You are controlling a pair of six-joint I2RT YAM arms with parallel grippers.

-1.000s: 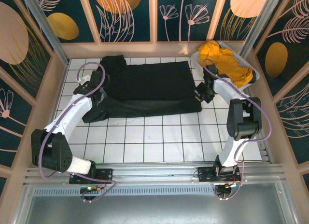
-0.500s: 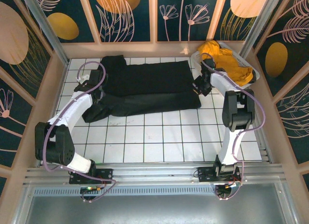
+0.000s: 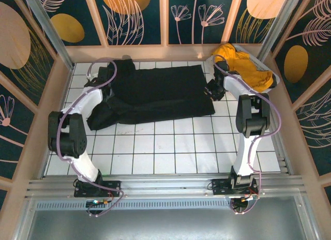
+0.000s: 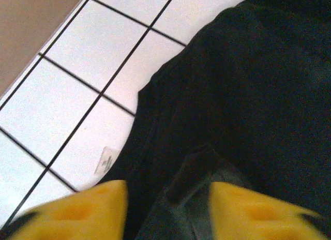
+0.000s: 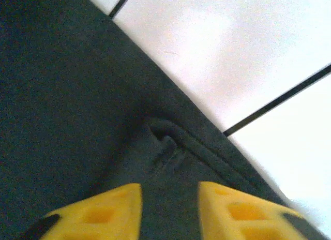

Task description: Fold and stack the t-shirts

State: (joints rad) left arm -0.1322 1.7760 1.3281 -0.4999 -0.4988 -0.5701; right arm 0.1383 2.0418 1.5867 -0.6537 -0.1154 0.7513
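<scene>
The black t-shirt (image 3: 160, 92) lies spread across the far half of the white tiled table (image 3: 170, 147). Its long near edge looks doubled over, so I'd say a lengthwise fold is under way, with one arm at each end to keep the cloth square. The left gripper (image 4: 168, 191) sits low over the shirt's left end by the sleeve. Its yellow fingers (image 4: 77, 211) are apart, and a raised ridge of cloth lies in the gap without being pinched, as far as I can see. The right gripper (image 5: 168, 191) is at the right end, just inside the stitched hem (image 5: 207, 152). Its jaws are also apart, though narrower, and a small pucker of fabric sits just ahead of them. The cloth is a soft, matte knit, limp enough to slump into ripples along the left side. The tiles underneath are glossy and hard with thin dark grout lines, and a small white label (image 4: 106, 160) sits on one beside the shirt. The mustard-yellow t-shirt (image 3: 245, 66) waits crumpled in the white lattice basket (image 3: 274, 79) at the far right corner, not yet folded.
</scene>
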